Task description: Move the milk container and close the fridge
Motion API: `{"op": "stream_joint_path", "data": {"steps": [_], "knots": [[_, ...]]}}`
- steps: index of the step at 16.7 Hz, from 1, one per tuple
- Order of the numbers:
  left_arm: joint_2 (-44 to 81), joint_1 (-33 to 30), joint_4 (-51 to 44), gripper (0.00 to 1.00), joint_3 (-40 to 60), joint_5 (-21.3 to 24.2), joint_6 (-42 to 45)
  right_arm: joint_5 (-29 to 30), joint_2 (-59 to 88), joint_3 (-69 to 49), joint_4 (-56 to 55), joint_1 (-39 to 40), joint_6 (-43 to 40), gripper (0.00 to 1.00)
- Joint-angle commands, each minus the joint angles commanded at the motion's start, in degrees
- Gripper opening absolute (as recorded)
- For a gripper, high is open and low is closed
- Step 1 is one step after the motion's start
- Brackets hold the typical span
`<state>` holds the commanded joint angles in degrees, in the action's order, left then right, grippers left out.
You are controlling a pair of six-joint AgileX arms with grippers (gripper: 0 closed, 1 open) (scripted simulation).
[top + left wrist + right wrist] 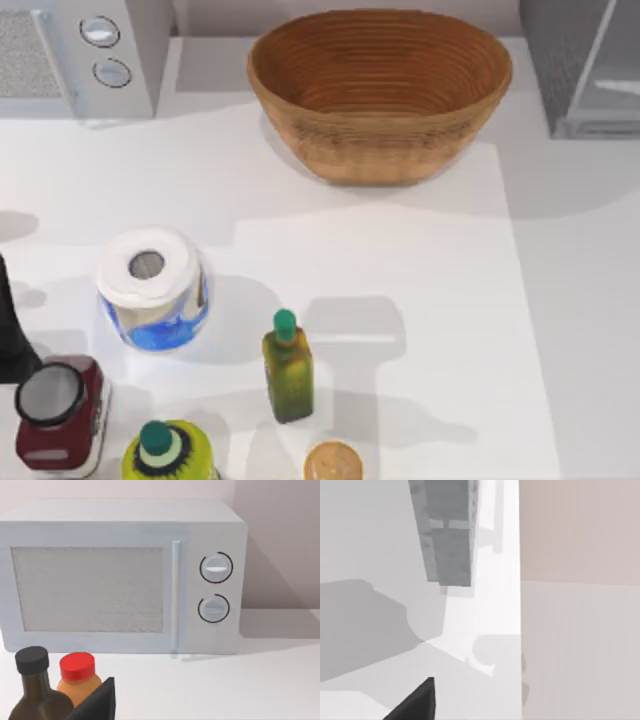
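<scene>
The milk container is out of view. The fridge (585, 65), a grey box with a pale flat panel, stands at the table's back right corner, cut off by the frame. The right wrist view shows it as a grey block (447, 540) farther off by the wall. A dark part of my right gripper (415, 704) shows at that view's edge, well apart from the fridge. My left arm (10, 335) is at the table's left edge. A dark part of my left gripper (95, 705) faces the microwave, with nothing seen in it.
A grey microwave (90, 55) with two knobs stands back left and a wicker basket (380, 95) back centre. Nearer the front are a blue-and-white paper roll (152, 288), an olive-green bottle (288, 368), a dark red jar (60, 415) and a yellow-green bottle (168, 455). Two bottles (50, 690) stand beside my left gripper.
</scene>
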<state>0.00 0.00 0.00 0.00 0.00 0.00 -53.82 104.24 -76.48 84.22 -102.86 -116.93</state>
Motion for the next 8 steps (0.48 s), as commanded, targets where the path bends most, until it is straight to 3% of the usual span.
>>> {"op": "stream_joint_path", "data": {"steps": [4,8], "knots": [[0.0,0.0,0.0,1.0,0.0,0.0,0.0,0.7,-0.4,-0.3,-8.0,6.3,8.2,1.0],[0.0,0.0,0.0,1.0,0.0,0.0,0.0,2.2,-0.9,-0.6,-22.5,16.5,25.1,1.0]]}}
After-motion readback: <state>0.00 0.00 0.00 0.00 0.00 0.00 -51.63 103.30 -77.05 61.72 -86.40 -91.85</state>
